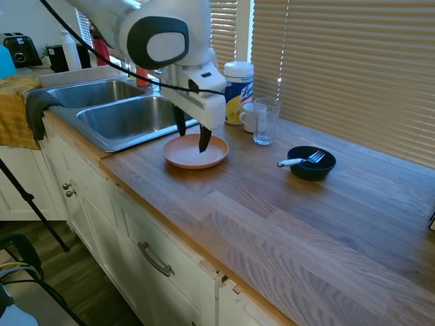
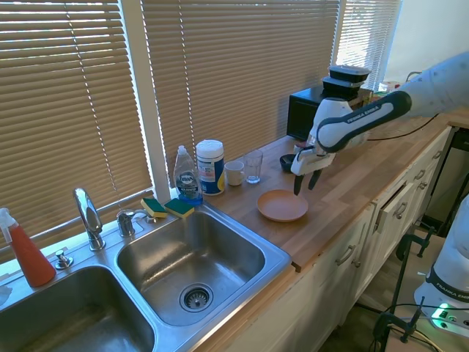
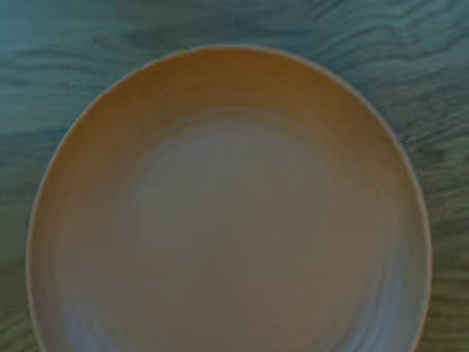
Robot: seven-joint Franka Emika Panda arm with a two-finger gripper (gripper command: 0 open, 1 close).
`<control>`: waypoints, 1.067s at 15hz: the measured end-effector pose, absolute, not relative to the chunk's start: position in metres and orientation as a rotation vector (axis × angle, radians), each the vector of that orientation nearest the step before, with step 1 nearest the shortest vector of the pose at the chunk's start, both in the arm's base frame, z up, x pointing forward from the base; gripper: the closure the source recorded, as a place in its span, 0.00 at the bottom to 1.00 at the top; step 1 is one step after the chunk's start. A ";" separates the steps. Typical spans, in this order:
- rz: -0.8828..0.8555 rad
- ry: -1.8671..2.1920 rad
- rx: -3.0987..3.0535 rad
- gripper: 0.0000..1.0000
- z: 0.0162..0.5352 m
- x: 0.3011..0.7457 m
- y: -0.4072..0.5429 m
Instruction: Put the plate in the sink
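Note:
The salmon-orange plate (image 1: 187, 157) (image 2: 282, 206) lies flat on the wooden counter, just right of the sink (image 1: 112, 115) (image 2: 192, 253). My gripper (image 1: 192, 136) (image 2: 305, 183) hangs open right over the plate. Its two dark fingers point down, their tips several centimetres above the plate's surface, and nothing is between them. The plate (image 3: 227, 213) fills the wrist view almost completely, with wood grain around its rim. The near basin of the sink holds nothing.
A black bowl with a fork (image 1: 311, 163) sits further along the counter. A glass (image 1: 265, 122), a white mug (image 1: 250, 117) and a wipes canister (image 1: 238, 81) stand by the window. Soap bottle (image 2: 187, 176), sponges (image 2: 167, 207) and faucet (image 2: 88, 216) line the sink's back edge.

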State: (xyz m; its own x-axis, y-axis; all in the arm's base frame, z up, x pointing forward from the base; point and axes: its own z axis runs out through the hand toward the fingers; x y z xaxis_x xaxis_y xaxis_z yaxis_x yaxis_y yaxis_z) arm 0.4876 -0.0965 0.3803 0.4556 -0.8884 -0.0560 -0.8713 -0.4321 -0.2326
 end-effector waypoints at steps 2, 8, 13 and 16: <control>-0.073 1.542 -2.437 0.00 0.368 0.504 -0.111; 0.029 1.578 -2.388 0.00 0.334 0.529 -0.137; 0.067 1.530 -2.403 1.00 0.326 0.536 -0.135; 0.076 1.521 -2.406 1.00 0.327 0.536 -0.135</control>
State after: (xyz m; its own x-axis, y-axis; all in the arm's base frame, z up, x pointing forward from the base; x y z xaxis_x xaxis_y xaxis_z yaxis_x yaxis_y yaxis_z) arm 0.5359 -0.1354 0.3270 0.4400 -0.8757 -0.1990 -0.8911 -0.3986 -0.2168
